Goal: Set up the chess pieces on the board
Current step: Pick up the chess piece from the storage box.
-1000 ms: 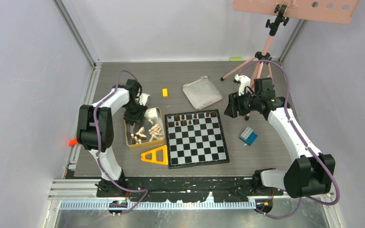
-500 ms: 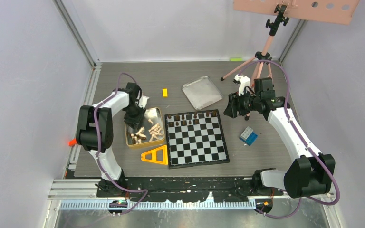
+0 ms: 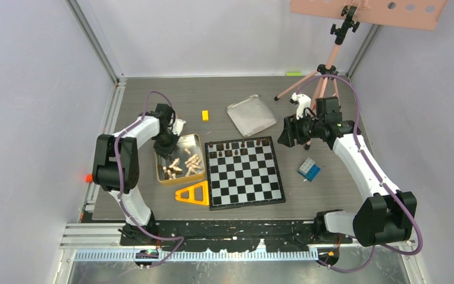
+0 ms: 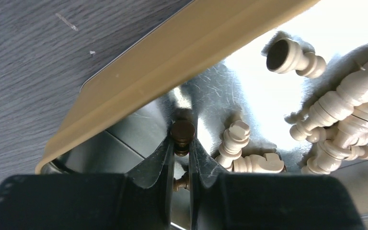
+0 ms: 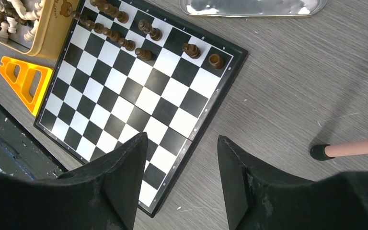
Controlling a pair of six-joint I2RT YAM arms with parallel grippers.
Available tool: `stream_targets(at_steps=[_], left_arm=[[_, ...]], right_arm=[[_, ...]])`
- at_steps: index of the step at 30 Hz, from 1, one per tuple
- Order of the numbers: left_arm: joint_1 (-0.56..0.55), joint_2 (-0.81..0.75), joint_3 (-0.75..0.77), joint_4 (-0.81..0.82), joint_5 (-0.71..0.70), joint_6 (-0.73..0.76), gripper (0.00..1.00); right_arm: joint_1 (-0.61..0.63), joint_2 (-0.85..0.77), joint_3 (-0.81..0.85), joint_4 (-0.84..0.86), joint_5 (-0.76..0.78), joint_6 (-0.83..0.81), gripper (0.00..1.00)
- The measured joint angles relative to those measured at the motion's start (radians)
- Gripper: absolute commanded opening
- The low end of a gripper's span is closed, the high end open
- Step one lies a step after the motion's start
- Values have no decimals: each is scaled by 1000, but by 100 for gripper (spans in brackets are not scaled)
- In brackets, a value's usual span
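My left gripper (image 3: 166, 145) reaches down into the far left corner of the gold tin (image 3: 181, 182). In the left wrist view its jaws (image 4: 182, 145) are shut on a dark brown chess piece (image 4: 182, 132) beside the tin wall (image 4: 172, 62). Several pale chess pieces (image 4: 345, 115) lie loose in the tin to the right. The board (image 3: 245, 177) lies right of the tin, with several dark pieces (image 3: 236, 149) on its two far rows. My right gripper (image 3: 284, 136) hangs open and empty above the board's far right corner. In the right wrist view it (image 5: 182, 141) is over the board's (image 5: 124, 91) edge.
A silver tin lid (image 3: 251, 115) and a small yellow block (image 3: 205, 115) lie beyond the board. An orange-yellow triangle (image 3: 194, 194) sits at the board's near left. A blue cube (image 3: 309, 169) lies to the right, and a tripod (image 3: 325, 71) stands at the back right.
The left jaws have closed on the dark piece in the tin, and the left wrist has shifted slightly. The right arm has not moved.
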Motion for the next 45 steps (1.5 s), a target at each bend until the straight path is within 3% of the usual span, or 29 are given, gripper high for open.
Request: stream_targets(at_steps=[5, 11, 16, 21, 25, 45], left_arm=[[0, -59, -3, 2, 60, 39, 0], [-30, -251, 21, -16, 248, 90, 0], [-207, -344, 90, 3, 356, 110, 0], [-437, -338, 143, 32, 395, 113, 0], [-520, -298, 215, 35, 409, 111, 0], [-585, -233, 264, 43, 360, 109, 0]], right_arm=[[0, 8, 0, -4, -41, 0, 61], [16, 38, 45, -22, -154, 3, 65], [84, 122, 111, 17, -253, 57, 68], [187, 215, 150, 89, -335, 160, 69], [232, 266, 162, 150, -393, 249, 69], [292, 375, 166, 294, -507, 456, 55]])
